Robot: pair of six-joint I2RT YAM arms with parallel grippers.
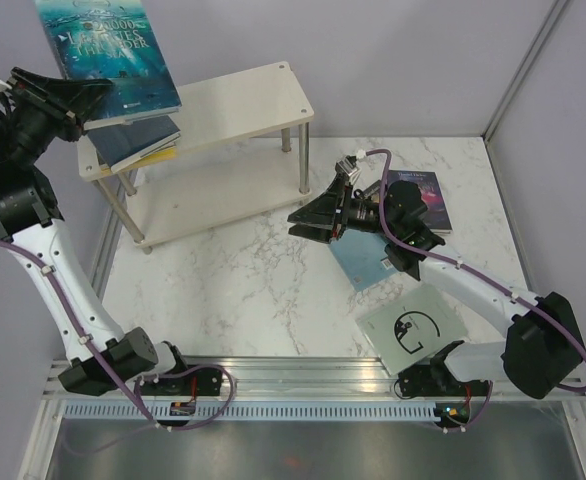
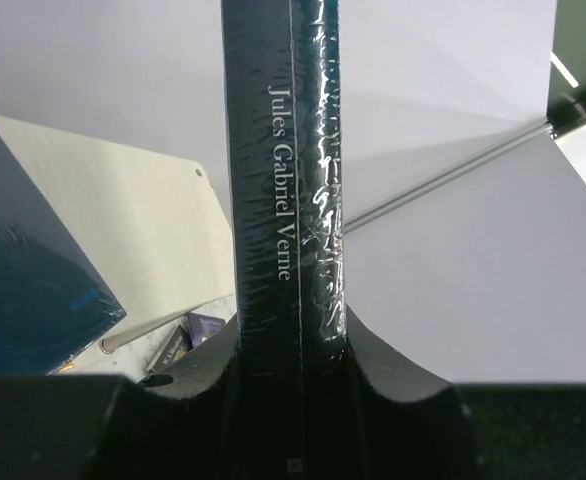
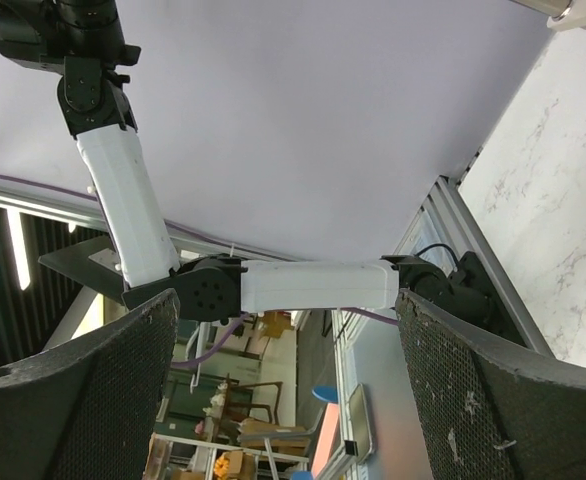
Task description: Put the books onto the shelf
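Clamping teal book (image 1: 108, 50) by its spine, left pincer (image 1: 93, 100) above shelf (image 1: 243, 95) end, right pincer (image 1: 313, 222) apart, empty

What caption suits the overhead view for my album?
Left jaws hold a teal book over the shelf; right jaws hang open above books on the table.

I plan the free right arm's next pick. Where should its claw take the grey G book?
Probably the left edge of the grey G book, coming from above on the left: it lies flat on the table, and the right arm's base crowds its near right corner.
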